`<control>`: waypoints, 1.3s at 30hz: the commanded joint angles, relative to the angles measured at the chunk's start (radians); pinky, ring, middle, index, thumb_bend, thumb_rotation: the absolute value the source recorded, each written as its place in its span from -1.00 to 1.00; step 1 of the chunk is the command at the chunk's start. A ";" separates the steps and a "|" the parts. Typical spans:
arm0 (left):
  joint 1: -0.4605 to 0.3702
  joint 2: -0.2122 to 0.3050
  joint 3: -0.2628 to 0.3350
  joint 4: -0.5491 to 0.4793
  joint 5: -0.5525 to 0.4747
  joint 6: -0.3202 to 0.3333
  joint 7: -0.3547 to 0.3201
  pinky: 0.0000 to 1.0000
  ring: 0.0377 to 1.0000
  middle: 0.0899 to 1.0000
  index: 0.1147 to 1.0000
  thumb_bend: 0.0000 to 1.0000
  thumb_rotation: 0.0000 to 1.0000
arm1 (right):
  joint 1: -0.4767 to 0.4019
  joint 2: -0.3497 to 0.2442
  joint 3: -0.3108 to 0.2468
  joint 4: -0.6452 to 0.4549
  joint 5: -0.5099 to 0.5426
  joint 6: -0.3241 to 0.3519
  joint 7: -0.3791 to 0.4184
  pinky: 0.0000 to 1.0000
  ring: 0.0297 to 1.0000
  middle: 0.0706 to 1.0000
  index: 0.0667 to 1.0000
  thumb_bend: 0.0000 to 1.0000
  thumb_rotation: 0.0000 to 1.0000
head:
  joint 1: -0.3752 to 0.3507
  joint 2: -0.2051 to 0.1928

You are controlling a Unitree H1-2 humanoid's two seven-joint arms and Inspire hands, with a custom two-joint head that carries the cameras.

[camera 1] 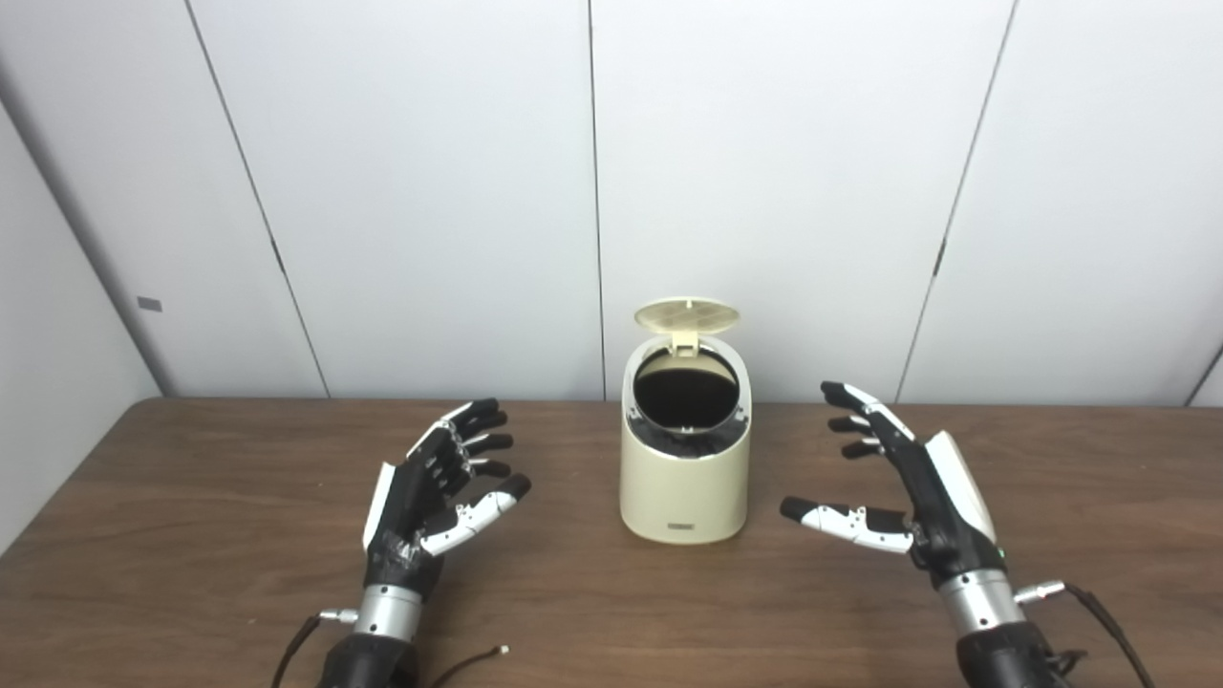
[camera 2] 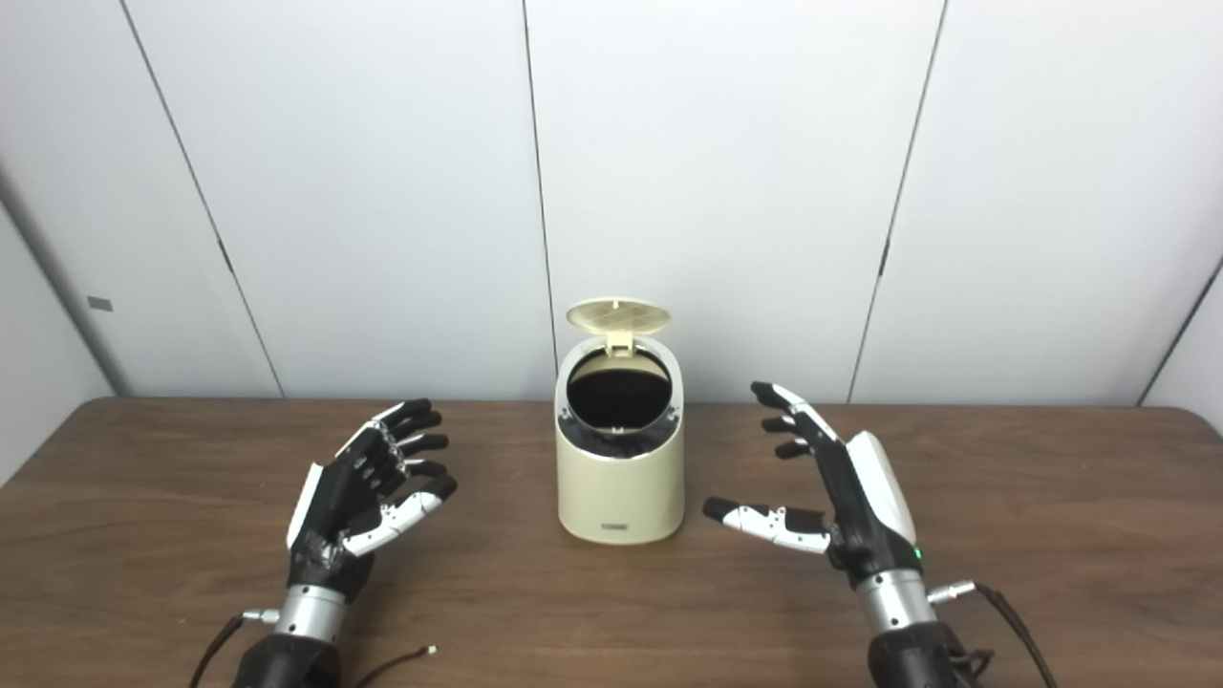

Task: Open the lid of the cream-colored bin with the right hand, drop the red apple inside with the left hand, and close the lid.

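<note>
The cream-colored bin (camera 1: 683, 483) stands upright at the middle of the brown table (camera 1: 191, 535). Its round lid (camera 1: 687, 315) is flipped up at the back and the dark inside shows. No red apple is in view. My left hand (camera 1: 435, 487) is open and empty, left of the bin and apart from it. My right hand (camera 1: 893, 483) is open and empty, right of the bin and apart from it, thumb pointing toward the bin. The bin also shows in the right eye view (camera 2: 621, 478).
A white panelled wall (camera 1: 764, 172) stands right behind the table's far edge. A thin cable end (camera 1: 473, 659) lies on the table near my left wrist.
</note>
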 commanded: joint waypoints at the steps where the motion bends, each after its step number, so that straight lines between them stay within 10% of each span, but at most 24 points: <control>1: 0.011 -0.013 -0.011 0.048 0.029 -0.044 0.008 0.23 0.41 0.51 0.51 0.41 -0.78 | -0.079 -0.027 0.001 -0.061 -0.014 -0.007 0.026 0.33 0.55 0.71 0.72 0.34 -0.16 | 0.000 -0.001; 18: 0.015 -0.015 -0.041 0.036 0.069 0.003 -0.005 0.28 0.42 0.52 0.55 0.41 -0.88 | -0.367 -0.106 0.071 -0.121 -0.159 0.117 0.236 0.14 0.58 0.75 0.70 0.59 -0.19 | -0.006 -0.007; 27: 0.017 -0.020 -0.044 0.023 0.070 0.023 -0.006 0.32 0.45 0.54 0.56 0.42 -0.86 | -0.492 -0.130 0.143 -0.146 -0.302 0.216 0.385 0.49 0.78 0.71 0.78 0.58 0.16 | -0.004 -0.006; 39: 0.023 -0.030 -0.046 -0.003 0.077 0.046 0.000 0.31 0.45 0.55 0.55 0.40 -0.90 | -0.549 -0.143 0.193 -0.092 -0.358 0.181 0.429 0.84 0.85 0.62 0.71 0.65 0.10 | 0.010 0.002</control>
